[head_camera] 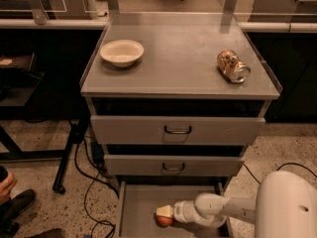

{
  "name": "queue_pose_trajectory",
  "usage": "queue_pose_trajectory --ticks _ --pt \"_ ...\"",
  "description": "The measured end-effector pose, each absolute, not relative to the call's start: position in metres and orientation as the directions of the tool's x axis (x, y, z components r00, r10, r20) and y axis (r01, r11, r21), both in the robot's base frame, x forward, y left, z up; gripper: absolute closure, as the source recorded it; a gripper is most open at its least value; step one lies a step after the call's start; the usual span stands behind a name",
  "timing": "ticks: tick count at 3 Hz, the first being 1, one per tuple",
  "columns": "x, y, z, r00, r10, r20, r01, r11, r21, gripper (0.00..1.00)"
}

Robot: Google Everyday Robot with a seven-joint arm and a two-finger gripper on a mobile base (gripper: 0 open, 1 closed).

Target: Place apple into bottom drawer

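The bottom drawer is pulled open below the two upper drawers, a shallow grey tray with a flat floor. The red-orange apple is low inside it, near the middle of the floor. My gripper reaches in from the right on a white arm and sits right on the apple, its pale tips over the apple's top. I cannot tell whether the apple rests on the floor or hangs just above it.
On the cabinet top stand a white bowl at the left and a crushed gold-brown can at the right. Black cables and a stand leg lie on the floor to the left. A person's shoe is at the lower left.
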State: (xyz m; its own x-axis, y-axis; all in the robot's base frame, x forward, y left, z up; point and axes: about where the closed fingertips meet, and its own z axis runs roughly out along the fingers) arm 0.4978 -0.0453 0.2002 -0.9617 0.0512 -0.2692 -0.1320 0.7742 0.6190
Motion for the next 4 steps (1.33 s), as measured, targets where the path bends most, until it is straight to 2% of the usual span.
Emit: queue_pose_trajectory --ticks 4 --pt "0.502 -0.065 0.138 -0.971 0.115 -0.208 -0.021 0.831 0.555 1.0"
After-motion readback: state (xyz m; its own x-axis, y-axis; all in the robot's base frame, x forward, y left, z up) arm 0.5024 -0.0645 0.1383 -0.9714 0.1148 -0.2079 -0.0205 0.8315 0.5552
